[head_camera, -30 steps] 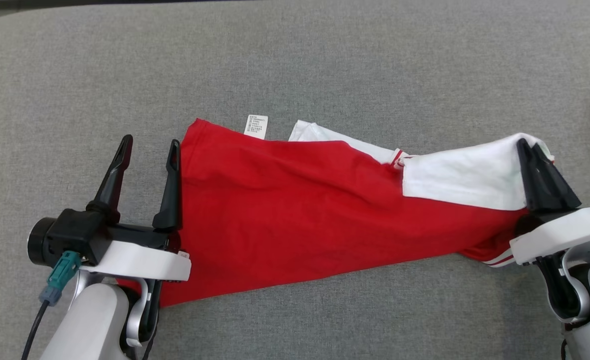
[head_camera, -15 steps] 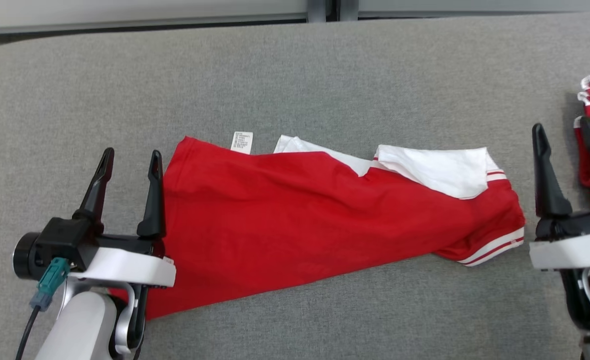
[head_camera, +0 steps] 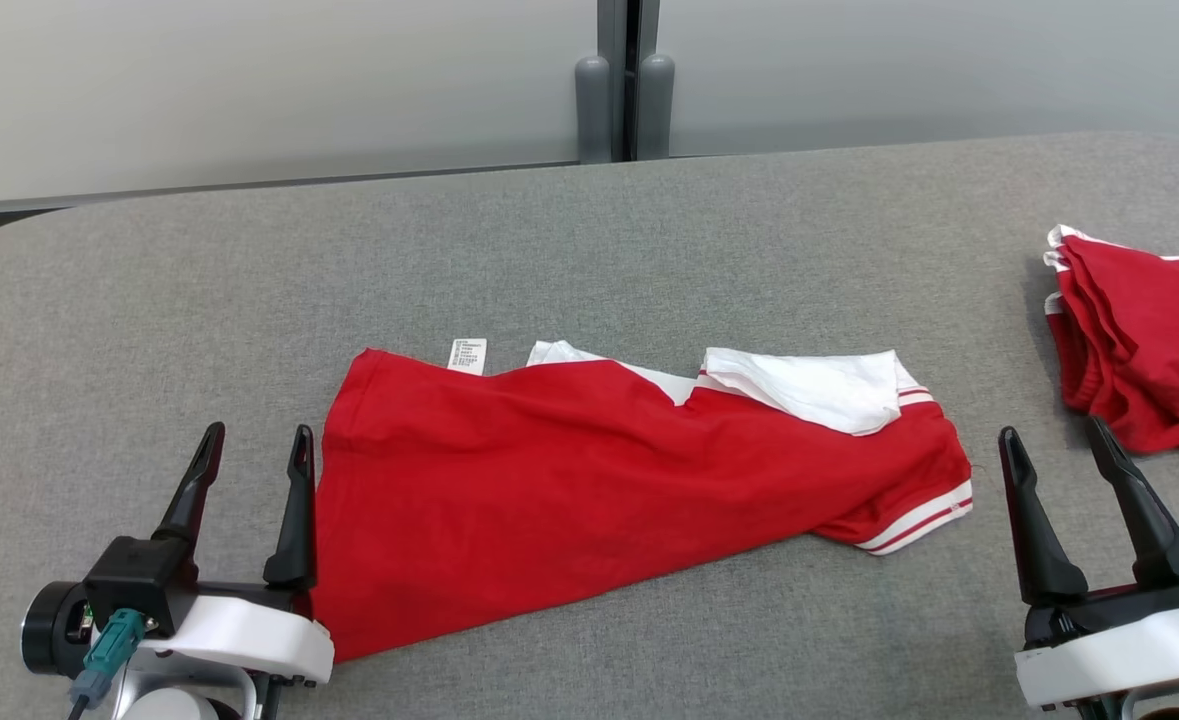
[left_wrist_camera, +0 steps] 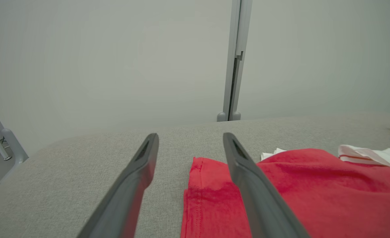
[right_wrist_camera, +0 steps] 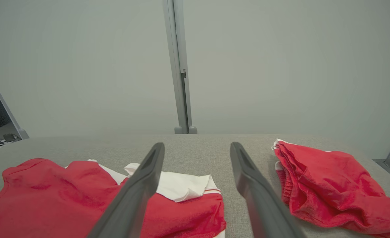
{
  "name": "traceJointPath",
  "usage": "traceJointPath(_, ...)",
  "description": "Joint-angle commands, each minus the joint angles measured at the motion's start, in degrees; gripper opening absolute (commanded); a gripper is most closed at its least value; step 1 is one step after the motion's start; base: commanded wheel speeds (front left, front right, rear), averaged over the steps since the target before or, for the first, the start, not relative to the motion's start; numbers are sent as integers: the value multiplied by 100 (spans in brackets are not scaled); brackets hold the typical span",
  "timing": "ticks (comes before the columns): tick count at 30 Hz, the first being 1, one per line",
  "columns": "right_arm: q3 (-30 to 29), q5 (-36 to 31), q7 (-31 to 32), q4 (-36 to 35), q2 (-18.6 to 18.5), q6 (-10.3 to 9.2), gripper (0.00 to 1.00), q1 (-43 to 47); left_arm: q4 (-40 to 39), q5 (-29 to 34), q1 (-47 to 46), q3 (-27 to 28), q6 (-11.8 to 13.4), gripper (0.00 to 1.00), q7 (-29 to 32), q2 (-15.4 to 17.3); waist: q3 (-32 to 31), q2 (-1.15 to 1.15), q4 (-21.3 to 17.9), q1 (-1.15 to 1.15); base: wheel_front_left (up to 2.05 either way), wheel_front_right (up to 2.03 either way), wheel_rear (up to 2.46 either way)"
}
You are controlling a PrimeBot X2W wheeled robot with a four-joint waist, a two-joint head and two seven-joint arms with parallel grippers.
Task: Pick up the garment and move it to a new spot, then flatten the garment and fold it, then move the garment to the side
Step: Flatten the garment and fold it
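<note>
The garment (head_camera: 589, 475) is a red shirt with white parts and striped cuffs, lying folded lengthwise across the middle of the grey table (head_camera: 549, 240). A white sleeve (head_camera: 809, 385) is flopped over its right end. At the garment's left edge my left gripper (head_camera: 256, 445) stands open, holding nothing, its right finger (left_wrist_camera: 247, 178) above the red hem (left_wrist_camera: 195, 185). My right gripper (head_camera: 1054, 445) is open and empty, just right of the striped cuff (head_camera: 914, 520). In the right wrist view the garment (right_wrist_camera: 65, 195) lies to the left of the fingers.
A second red garment (head_camera: 1144, 345) lies crumpled at the table's right edge, also in the right wrist view (right_wrist_camera: 327, 185). A grey wall with a vertical post (head_camera: 621, 80) stands behind the table. The table's left corner is rounded.
My right gripper has opened and let go of the white sleeve, which dropped onto the shirt. It then drew back to the right. The camera tilted up, bringing the wall and second garment into view.
</note>
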Motion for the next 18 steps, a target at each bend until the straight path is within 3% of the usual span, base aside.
traceJointPath(1, 1, 10, 12, -44, 8, 0, 100, 30, -31, -43, 33, 16, 33, 100, 24, 47, -47, 0, -29, 0, 0, 0, 0)
traceJointPath(18, -34, 63, 128, -103, 14, 0, 100, 142, -231, -105, 120, -116, 161, 100, 313, 17, -122, 0, 38, 0, 0, 0, 0)
